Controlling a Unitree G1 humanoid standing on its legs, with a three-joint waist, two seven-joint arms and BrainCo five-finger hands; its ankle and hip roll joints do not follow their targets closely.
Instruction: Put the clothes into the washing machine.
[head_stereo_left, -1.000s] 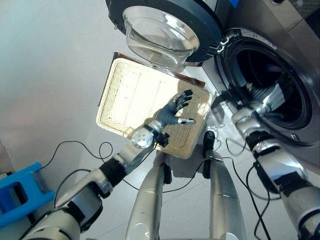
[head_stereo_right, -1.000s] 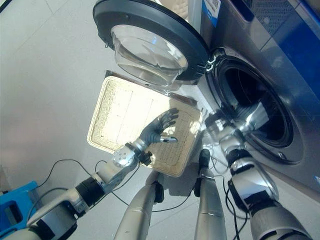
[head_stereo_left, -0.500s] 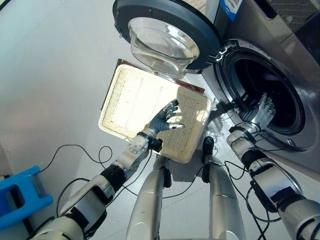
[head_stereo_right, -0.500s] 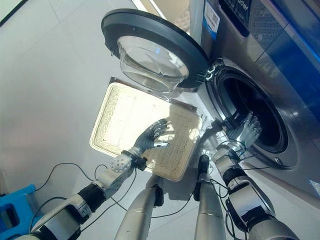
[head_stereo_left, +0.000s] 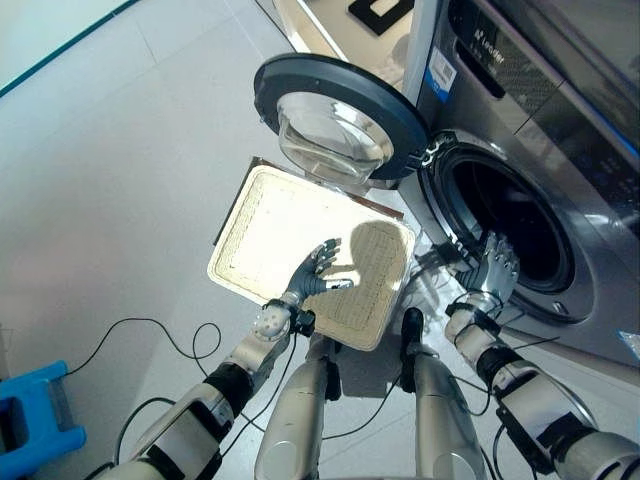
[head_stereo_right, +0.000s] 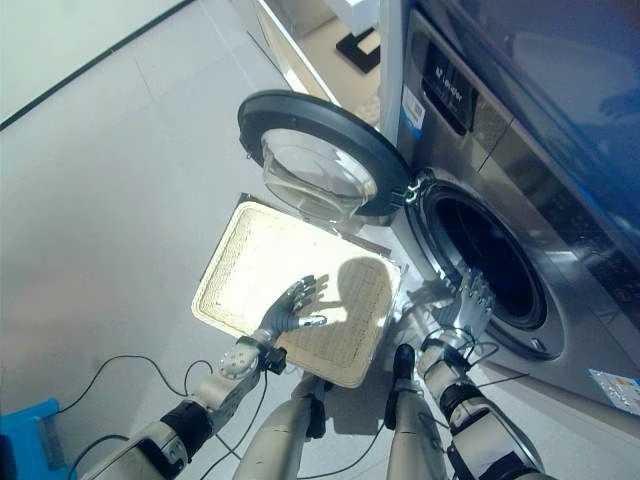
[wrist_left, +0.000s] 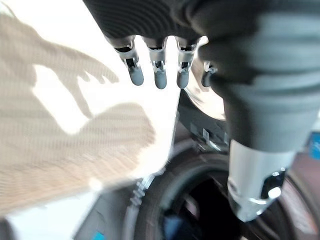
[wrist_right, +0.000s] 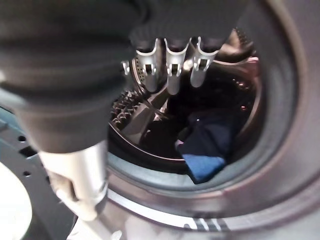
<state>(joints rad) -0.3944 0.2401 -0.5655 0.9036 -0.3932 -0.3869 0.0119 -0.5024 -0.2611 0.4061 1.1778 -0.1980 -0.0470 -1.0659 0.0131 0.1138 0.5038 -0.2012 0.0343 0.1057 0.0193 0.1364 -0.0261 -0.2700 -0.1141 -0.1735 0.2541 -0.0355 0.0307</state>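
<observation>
The right hand (head_stereo_left: 492, 268) is up in front of the washer's (head_stereo_left: 560, 150) round hole, fingers straight, holding nothing. The left hand (head_stereo_left: 318, 275) is over the flat woven basket (head_stereo_left: 270, 220) on the floor, fingers spread out and loose, holding nothing too. The basket has nothing in it. The washer's door (head_stereo_left: 340, 115) is swung wide open above the basket. Blue clothes (wrist_right: 205, 145) lie down inside the drum (wrist_right: 150, 115).
</observation>
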